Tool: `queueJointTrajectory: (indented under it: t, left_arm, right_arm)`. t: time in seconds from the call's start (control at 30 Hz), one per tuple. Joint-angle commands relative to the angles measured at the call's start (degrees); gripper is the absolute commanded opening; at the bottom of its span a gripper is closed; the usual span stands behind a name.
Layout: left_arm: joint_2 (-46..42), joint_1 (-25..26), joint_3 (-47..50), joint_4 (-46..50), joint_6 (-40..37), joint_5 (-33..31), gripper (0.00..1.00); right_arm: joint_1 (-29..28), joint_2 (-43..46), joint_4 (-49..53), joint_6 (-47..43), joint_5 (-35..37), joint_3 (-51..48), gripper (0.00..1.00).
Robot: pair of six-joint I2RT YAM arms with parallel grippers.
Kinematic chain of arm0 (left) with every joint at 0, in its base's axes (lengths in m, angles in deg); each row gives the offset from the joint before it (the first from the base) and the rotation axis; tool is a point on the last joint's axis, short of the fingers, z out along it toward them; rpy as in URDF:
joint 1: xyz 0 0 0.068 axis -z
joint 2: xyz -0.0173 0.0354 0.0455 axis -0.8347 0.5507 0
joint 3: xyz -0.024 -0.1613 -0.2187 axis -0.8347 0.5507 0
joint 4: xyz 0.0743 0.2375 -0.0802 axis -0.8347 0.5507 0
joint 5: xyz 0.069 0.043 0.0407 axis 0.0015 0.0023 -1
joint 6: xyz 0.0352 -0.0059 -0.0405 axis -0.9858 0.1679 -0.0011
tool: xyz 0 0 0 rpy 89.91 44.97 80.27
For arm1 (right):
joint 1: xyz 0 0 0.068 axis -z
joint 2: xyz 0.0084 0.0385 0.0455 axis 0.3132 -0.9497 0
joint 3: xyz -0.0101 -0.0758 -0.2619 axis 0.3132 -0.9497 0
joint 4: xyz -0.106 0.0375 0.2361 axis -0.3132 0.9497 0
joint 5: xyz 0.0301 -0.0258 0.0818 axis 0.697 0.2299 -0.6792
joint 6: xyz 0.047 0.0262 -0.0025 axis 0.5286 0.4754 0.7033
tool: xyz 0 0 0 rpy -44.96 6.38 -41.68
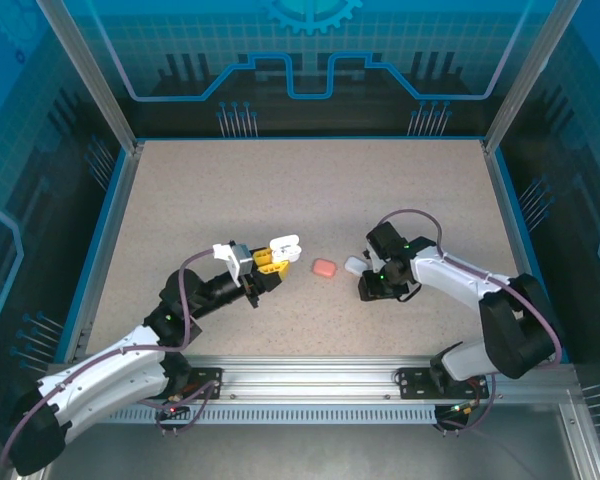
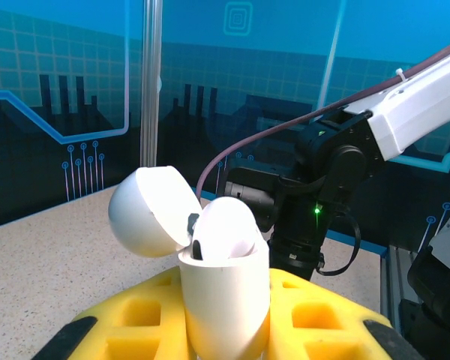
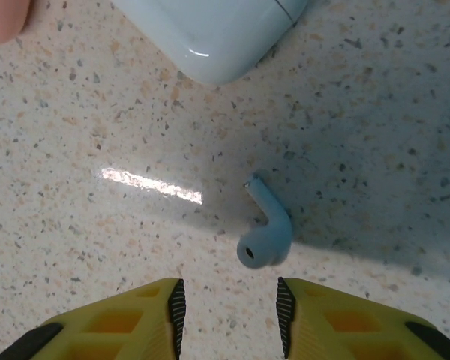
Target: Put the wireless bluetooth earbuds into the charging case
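"One earbud (image 3: 266, 234), pale, flat on the speckled surface (image 3: 75, 240), just ahead of the gap between the right fingers (image 3: 172, 311). Stem angled up and left, toward a closed pale case (image 3: 210, 30) near it, not touching."

"Held at all?"

"No. Spread apart, those fingers, grasping nothing; earbud clear of both tips."

"And on the other side?"

"Firm grip from the left fingers (image 2: 127, 319): clenched on an open white case (image 2: 226, 300), upright, mouth upward, lid (image 2: 146, 214) flipped back to the left. Seated in the mouth, a rounded white shape (image 2: 229, 225) with a dark spot at its edge; hard to call an earbud for certain."

"Anything lying between the two?"

"Seen from above, a small salmon-red case (image 1: 323, 268) on the surface, between the white case and the pale one, apart from both. A sliver of the same colour in the top-left corner of the right wrist view, too cropped to name."

"Further out?"

"Right arm (image 2: 405, 112), white and black with a green light, behind the white case in the left wrist view. Blue patterned panels (image 1: 300, 60) and metal posts (image 1: 85, 70) around the surface."
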Motion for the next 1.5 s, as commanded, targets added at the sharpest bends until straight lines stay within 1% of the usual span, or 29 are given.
queueJointTrajectory:
  t: [0.0,0.3,0.67,0.8,0.97,1.07,1.17,1.27,1.33,1.47]
  left_arm:
    - [-0.93,0.34,1.07,-0.05,-1.46,-0.86,0.0]
    - [-1.02,0.33,1.24,0.05,-1.54,-0.99,0.0]
    - [-1.46,0.38,1.25,0.57,-1.71,-1.21,0.0]
    - [-1.81,0.38,1.33,0.8,-1.82,-1.26,0.0]
    - [-2.03,0.34,1.49,0.95,-1.91,-1.52,0.0]
    - [-2.21,0.34,1.59,0.94,-2.0,-1.54,0.0]
    - [-2.25,0.31,1.7,0.94,-2.08,-1.61,0.0]
    - [-2.34,0.36,1.8,0.9,-2.19,-1.69,0.0]
    - [-2.34,0.35,1.95,0.79,-2.17,-1.7,0.0]
    - [-2.59,0.35,2.07,0.66,-2.25,-1.8,0.0]
  right_arm:
    - [0.39,-1.57,-1.52,1.47,0.66,-0.24,0.41]
    - [-0.33,-4.8,-0.7,1.67,5.25,0.76,0.39]
    - [-0.19,-5.65,3.57,1.76,13.16,2.8,0.39]
    - [0.75,-5.03,4.82,1.73,13.93,3.13,0.39]
    - [3.32,-4.26,6.8,2.14,15.43,3.48,0.4]
    - [3.69,-3.19,7.86,2.28,16.86,3.92,0.4]
    - [4.24,-0.66,6.69,2.32,14.82,3.26,0.41]
    - [6.3,2.14,3.1,2.9,8.41,1.19,0.42]
    - [7.66,4.04,0.55,4.36,5.8,-0.78,0.43]
    - [8.95,5.24,-1.33,6.37,4.98,-2.23,0.43]
